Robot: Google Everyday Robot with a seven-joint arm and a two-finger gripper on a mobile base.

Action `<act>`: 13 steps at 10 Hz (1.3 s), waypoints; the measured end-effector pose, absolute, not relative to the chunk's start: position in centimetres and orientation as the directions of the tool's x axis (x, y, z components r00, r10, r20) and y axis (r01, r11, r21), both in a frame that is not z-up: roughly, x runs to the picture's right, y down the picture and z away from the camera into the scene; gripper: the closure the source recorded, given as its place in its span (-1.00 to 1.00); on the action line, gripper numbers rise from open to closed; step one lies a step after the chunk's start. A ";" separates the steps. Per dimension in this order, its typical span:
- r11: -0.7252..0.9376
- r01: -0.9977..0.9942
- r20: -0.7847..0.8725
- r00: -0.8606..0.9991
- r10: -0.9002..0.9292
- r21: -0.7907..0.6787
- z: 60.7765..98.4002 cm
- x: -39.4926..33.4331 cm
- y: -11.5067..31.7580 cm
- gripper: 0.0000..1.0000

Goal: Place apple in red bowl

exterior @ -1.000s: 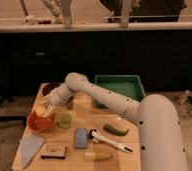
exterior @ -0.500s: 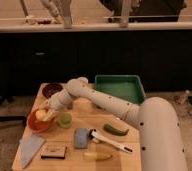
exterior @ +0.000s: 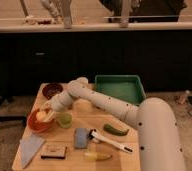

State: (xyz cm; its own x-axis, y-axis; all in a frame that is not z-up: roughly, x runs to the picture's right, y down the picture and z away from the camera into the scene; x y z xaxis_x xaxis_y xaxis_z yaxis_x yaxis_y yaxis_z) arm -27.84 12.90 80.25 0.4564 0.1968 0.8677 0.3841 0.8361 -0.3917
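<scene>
Camera view: gripper [exterior: 47,114] low over red bowl [exterior: 33,125] at table's left edge; finger spread cannot be told. Apple [exterior: 41,116] over bowl, at gripper tips. Pale green cup [exterior: 65,119] right of gripper. Maroon bowl [exterior: 52,90] beyond it; green tray [exterior: 120,88] far right.

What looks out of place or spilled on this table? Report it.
Nothing stands out. The gripper is over the red bowl, the apple is still at the gripper tips, and the green cup beside it stands upright. Nothing looks spilled.
</scene>
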 end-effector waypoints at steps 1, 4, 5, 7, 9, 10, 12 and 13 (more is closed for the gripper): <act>0.836 0.384 0.868 0.456 0.197 -0.391 80.2 -27.9 12.9 0.36; 0.836 0.386 0.868 0.455 0.196 -0.391 80.2 -28.0 12.9 -0.25; 0.836 0.386 0.868 0.455 0.196 -0.391 80.2 -28.0 12.9 -0.44; 0.835 0.386 0.868 0.455 0.196 -0.391 80.2 -28.0 12.9 -0.59; 0.835 0.387 0.869 0.455 0.196 -0.391 80.2 -28.1 13.0 -0.60; 0.835 0.387 0.869 0.455 0.196 -0.391 80.2 -28.0 12.9 -0.60; 0.835 0.387 0.869 0.455 0.196 -0.391 80.2 -28.0 12.9 -0.60; 0.835 0.387 0.869 0.455 0.196 -0.391 80.2 -28.0 12.9 -0.60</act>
